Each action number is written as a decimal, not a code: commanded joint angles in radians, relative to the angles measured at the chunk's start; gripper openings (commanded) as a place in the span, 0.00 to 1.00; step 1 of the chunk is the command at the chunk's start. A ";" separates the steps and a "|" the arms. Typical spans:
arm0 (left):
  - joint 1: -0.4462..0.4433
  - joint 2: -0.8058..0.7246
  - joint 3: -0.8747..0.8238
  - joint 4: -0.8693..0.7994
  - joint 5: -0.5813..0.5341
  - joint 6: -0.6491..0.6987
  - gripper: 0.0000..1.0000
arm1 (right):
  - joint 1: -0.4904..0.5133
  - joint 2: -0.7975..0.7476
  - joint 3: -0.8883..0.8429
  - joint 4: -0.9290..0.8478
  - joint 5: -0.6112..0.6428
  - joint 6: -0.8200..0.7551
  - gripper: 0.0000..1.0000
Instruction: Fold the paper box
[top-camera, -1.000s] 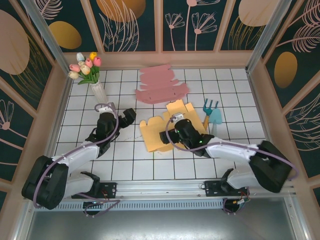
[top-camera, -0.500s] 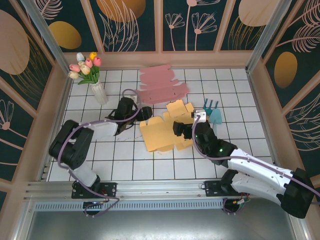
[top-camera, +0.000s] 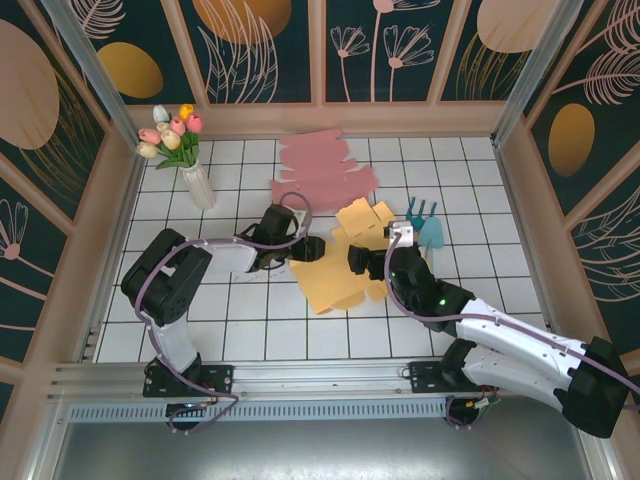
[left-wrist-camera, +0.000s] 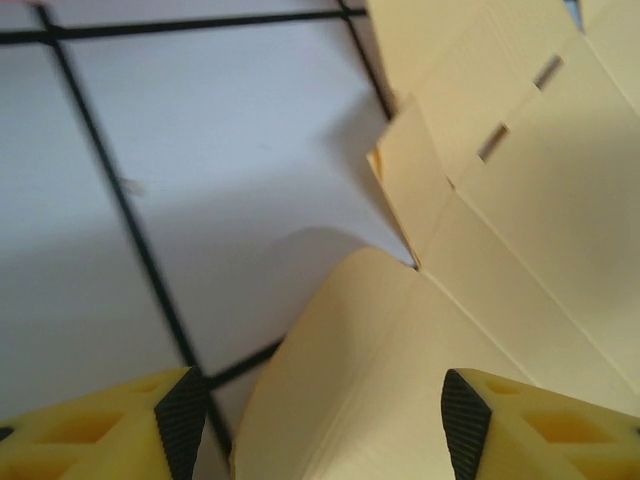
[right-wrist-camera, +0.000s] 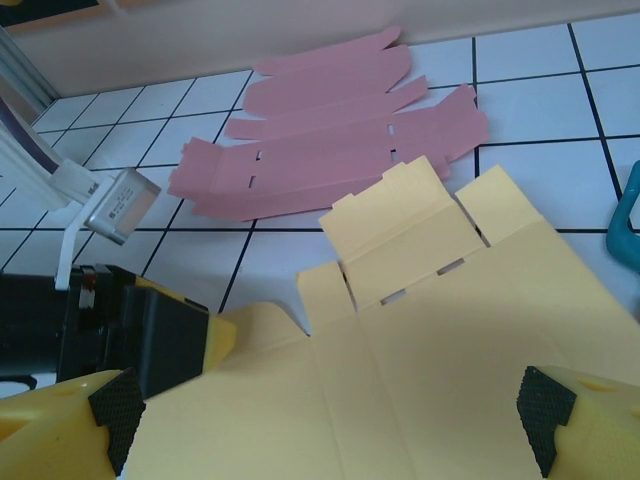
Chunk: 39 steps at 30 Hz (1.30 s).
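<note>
Yellow die-cut paper box blank (top-camera: 340, 285) lies mostly flat at the middle of the white tiled table (top-camera: 230, 320), with a spare pink cardboard blank (top-camera: 322, 172) at its 12 o'clock. My left gripper (left-wrist-camera: 320, 425) sits at its 9 o'clock edge, jaws apart around the curled-up flap (left-wrist-camera: 340, 300), not pinched; I judge it's there to lift that panel. Right gripper (right-wrist-camera: 330, 425) hangs spread wide over the sheet's middle, released, likely to pin it.

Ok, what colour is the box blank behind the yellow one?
Pink box blank, clearest in right wrist view.
</note>
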 joint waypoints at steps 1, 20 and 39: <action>-0.054 -0.065 -0.034 0.013 0.032 -0.001 0.66 | 0.002 -0.006 -0.017 0.000 0.015 0.021 0.99; -0.125 0.102 0.350 -0.202 -0.248 0.165 0.75 | -0.012 -0.085 -0.047 -0.025 0.124 0.071 0.99; -0.094 0.375 0.660 -0.197 -0.013 0.377 0.63 | -0.013 -0.139 -0.073 -0.009 0.115 0.075 0.99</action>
